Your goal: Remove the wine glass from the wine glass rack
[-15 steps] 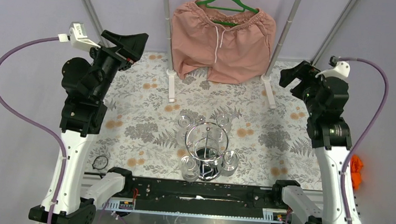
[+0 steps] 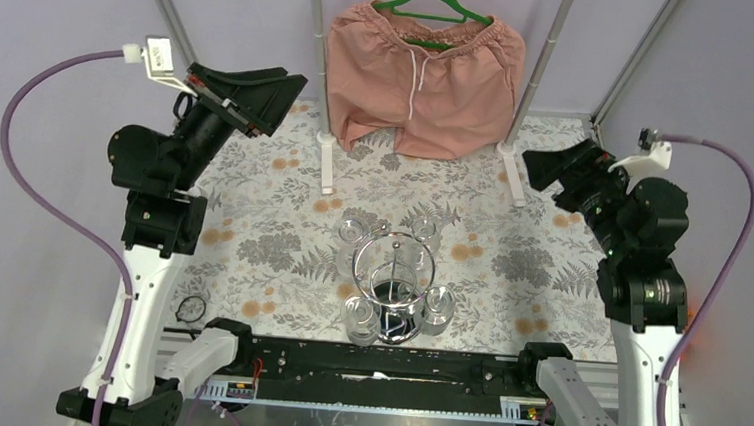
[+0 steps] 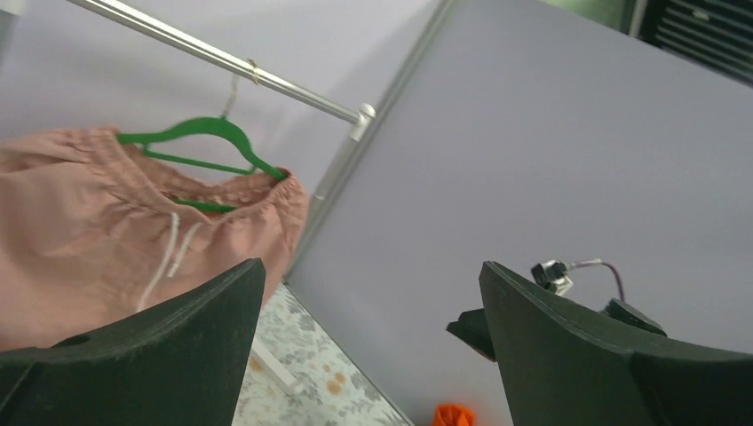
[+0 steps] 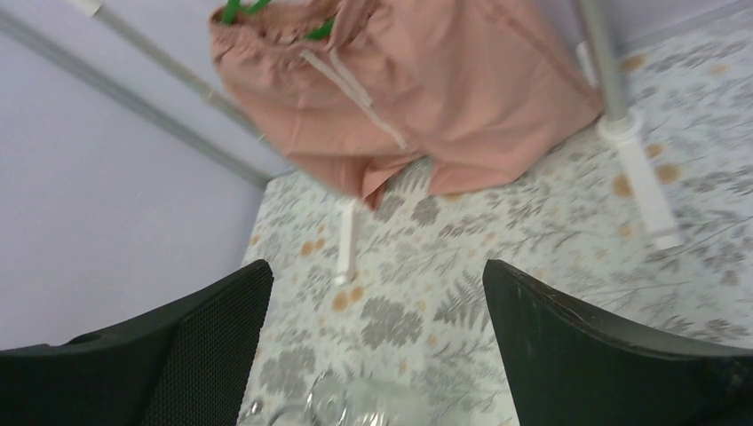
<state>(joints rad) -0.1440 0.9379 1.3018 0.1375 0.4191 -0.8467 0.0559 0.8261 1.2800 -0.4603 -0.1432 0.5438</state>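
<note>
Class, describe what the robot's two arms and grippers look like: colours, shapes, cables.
The left arm and right arm have white lower links and black joints. The left gripper and right gripper are black, with broad wedge fingers. Purple cables run from white wrist cameras.

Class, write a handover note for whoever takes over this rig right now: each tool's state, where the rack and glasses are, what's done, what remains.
Left tool: open, empty, raised at the far left.
Right tool: open, empty, raised at the far right.
Wine glass rack: front centre, with wine glasses hanging around its rings.
Done: nothing; no glass is off.
Left: reach in, grip one glass, take it off the rack.
</note>
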